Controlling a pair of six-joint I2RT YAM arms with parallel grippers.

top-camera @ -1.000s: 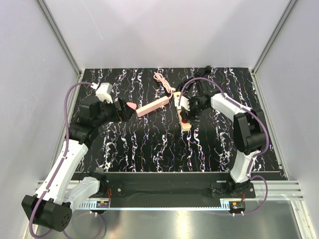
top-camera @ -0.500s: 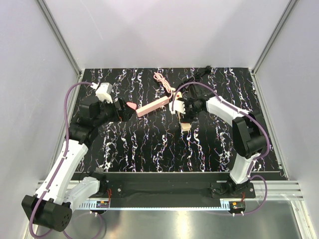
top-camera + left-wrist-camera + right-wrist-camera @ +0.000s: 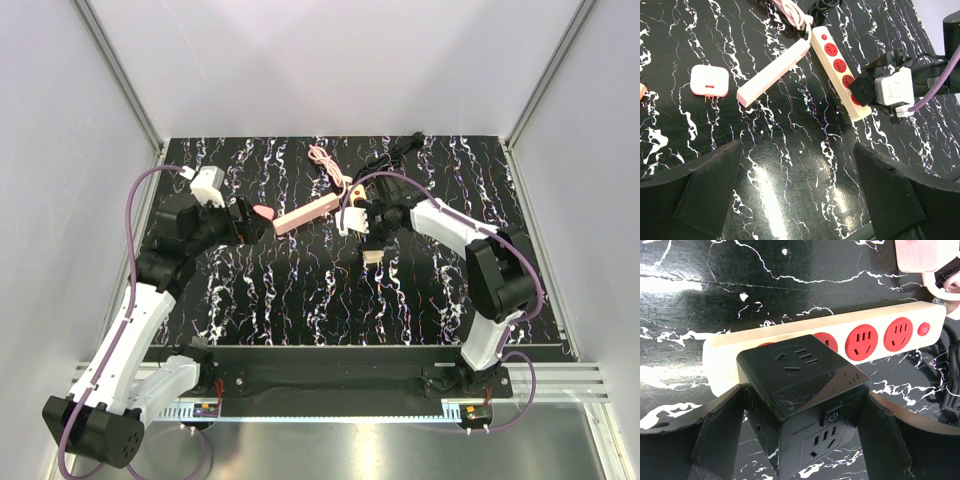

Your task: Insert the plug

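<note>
The plug is a black cube adapter [image 3: 800, 385] with sockets on its faces and a power button. My right gripper [image 3: 802, 440] is shut on it, one finger on each side. The cube hangs just over the near end of a cream power strip [image 3: 865, 335] with red sockets, seen from above as the strip [image 3: 372, 256] under the right gripper [image 3: 372, 225]. The left wrist view shows the same strip [image 3: 837, 65] and cube [image 3: 862, 87]. Further left, my left gripper [image 3: 797, 195] hovers open above bare table, also the left gripper [image 3: 245, 218].
A pink power strip [image 3: 307, 213] lies diagonally left of the cream one, its pink cord [image 3: 325, 160] coiled behind. A small pink-and-white adapter [image 3: 709, 81] lies close to my left gripper. Black cable [image 3: 400, 150] sits at the back. Grey walls enclose the black marbled table [image 3: 300, 290].
My right gripper has turned the black cube a little, over the cream strip's near end. The left arm has stayed put.
</note>
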